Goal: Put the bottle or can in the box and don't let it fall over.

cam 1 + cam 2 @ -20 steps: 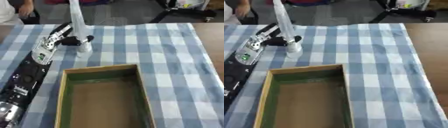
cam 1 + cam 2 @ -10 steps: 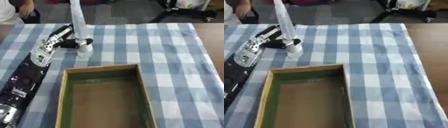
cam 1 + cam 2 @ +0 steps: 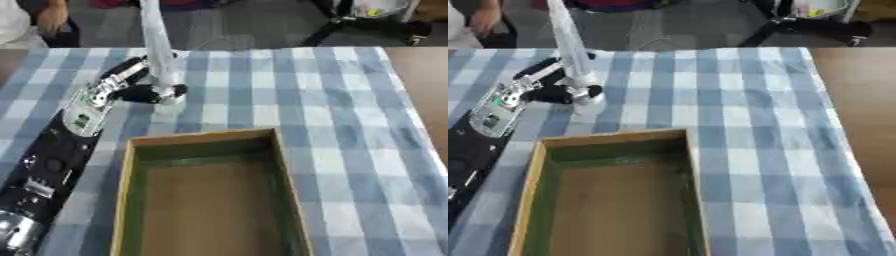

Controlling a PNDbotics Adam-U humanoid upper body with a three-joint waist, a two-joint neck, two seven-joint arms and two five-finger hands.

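No readable label; left hand (image 3: 131, 90) is open around the tall clear bottle (image 3: 157, 47) just beyond the empty wooden box (image 3: 210, 195).

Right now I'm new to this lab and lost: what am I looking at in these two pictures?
Both pictures come from a stereo camera in a humanoid robot's head, looking down at its work: a left eye and a right eye view of one moment. The long black and silver limb on the left is the robot's left arm. Its left hand has its fingers open round the base of a tall, slim, clear bottle standing upright on the blue checked cloth. Nearer the camera lies an open wooden box, with nothing in it. The right hand is not visible.
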